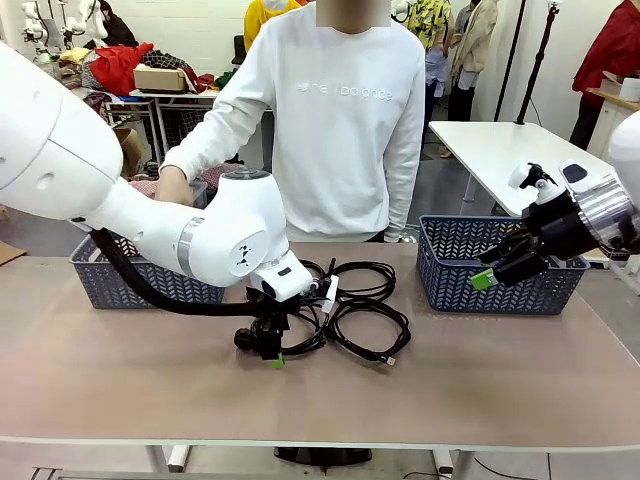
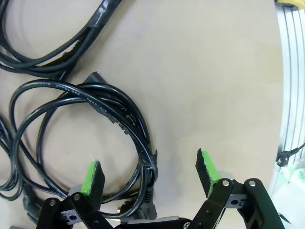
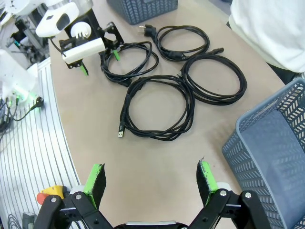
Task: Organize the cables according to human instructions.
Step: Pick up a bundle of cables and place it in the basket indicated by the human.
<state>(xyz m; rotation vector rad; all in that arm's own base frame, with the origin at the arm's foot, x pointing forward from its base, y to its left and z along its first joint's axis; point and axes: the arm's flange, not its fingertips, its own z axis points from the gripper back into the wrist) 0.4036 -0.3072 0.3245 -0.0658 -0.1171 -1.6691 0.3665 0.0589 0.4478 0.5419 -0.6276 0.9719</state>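
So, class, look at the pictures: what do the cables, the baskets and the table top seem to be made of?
Cables: black rubbery or plastic sheath, smooth with a faint sheen, fine print along it.
Baskets: blue-grey moulded plastic, matt, with herringbone openwork walls.
Table top: probably laminate, smooth matt beige, no visible grain.

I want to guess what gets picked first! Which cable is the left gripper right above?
The leftmost coil, on the robot's left: its loops alone lie between the open left gripper's fingers.

Bright even indoor light, soft shadows, wide-angle edge distortion
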